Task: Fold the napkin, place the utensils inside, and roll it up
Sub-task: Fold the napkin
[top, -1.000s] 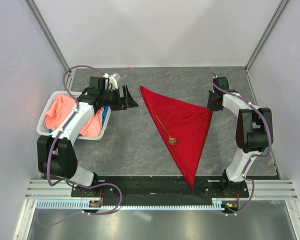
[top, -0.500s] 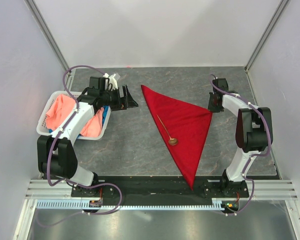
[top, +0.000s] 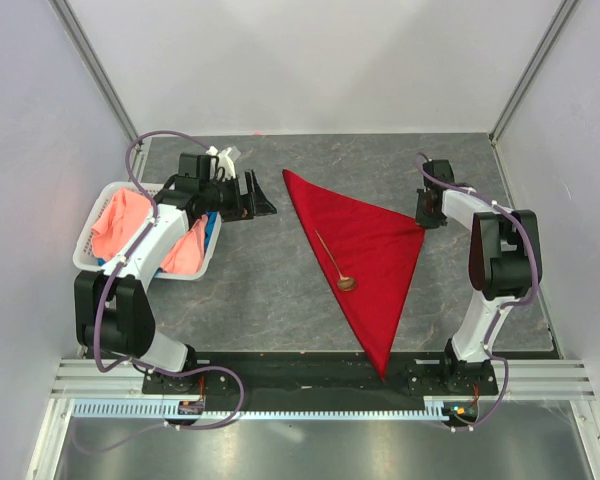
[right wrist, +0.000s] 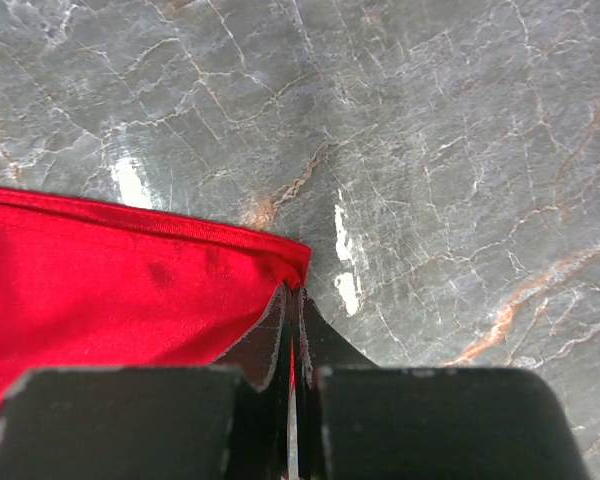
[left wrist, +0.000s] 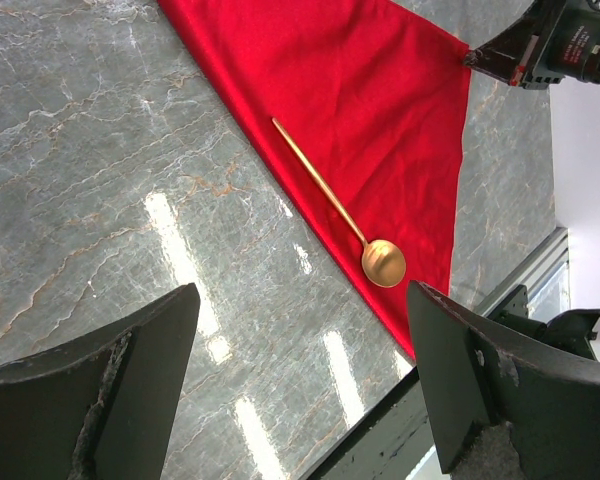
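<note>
The deep red napkin point(top: 365, 250) lies folded into a triangle on the grey marble table, with corners at the far left, right and near edge. The copper-brown spoon point(top: 335, 266) lies on it along the long folded edge, bowl toward me; it also shows in the left wrist view point(left wrist: 345, 218). My right gripper point(top: 423, 218) is shut on the napkin's right corner point(right wrist: 292, 272), pinching the cloth between its fingers. My left gripper point(top: 261, 197) is open and empty, held above the table left of the napkin's point(left wrist: 380, 110) far corner.
A white basket point(top: 92, 262) with salmon-pink and blue cloths stands at the left under my left arm. White walls and metal posts enclose the table. A black rail runs along the near edge.
My right gripper has shifted slightly toward me with the napkin's right corner. The left arm and the spoon have not moved.
</note>
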You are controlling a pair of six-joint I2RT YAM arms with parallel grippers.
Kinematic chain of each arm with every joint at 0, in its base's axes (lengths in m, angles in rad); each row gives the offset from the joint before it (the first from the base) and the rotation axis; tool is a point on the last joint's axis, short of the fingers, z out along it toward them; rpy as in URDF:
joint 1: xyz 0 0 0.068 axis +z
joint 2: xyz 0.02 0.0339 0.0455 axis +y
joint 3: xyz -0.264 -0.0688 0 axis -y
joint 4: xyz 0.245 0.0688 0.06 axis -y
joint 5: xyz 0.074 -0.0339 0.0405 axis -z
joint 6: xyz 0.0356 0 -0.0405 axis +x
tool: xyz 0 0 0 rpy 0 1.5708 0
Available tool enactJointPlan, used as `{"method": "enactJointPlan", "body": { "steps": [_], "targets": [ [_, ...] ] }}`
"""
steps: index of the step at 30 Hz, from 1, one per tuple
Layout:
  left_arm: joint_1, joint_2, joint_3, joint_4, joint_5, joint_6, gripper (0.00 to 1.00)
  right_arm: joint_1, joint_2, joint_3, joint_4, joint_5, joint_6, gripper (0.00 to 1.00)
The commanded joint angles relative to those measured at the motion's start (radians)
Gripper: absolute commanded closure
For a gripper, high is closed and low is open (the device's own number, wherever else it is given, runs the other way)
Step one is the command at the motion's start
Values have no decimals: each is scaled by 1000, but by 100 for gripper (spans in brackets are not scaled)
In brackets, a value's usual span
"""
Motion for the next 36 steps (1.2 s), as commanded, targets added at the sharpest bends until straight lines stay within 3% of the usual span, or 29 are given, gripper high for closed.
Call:
{"method": "enactJointPlan", "body": {
  "steps": [1,3,4,5,8,11,16,23,27,31,36],
  "targets": [
    [5,-30,-8,33,25,9,9,-5,12,28,31,-12,-23,100],
    [5,-30,-10,33,25,9,9,-5,17,32,36,-13,-24,98],
    [5,-32,-10,35,25,9,9,-5,16,32,34,-15,-23,92],
    [5,-32,-10,35,25,9,9,-3,3,29,31,-16,-18,76],
    [2,-38,-19,39,19,4,9,1,-65,13,-1,-27,9,50],
    [-24,-42,-45,64,1,-14,9,36,-193,-53,-34,-63,71,43],
    [-105,-44,-85,96,-19,-56,10,200,-413,-182,-168,-151,183,45],
    [-112,17,-24,121,-10,-96,13,611,-664,-435,-251,-306,497,50],
    [-110,94,-11,185,-51,-175,16,823,-725,-478,-329,-234,627,51],
    [-107,189,24,295,-176,-247,28,874,-725,-500,-322,-155,664,51],
    [-107,347,119,386,-194,-295,37,874,-669,-439,-273,-96,657,51]
  ]
}}
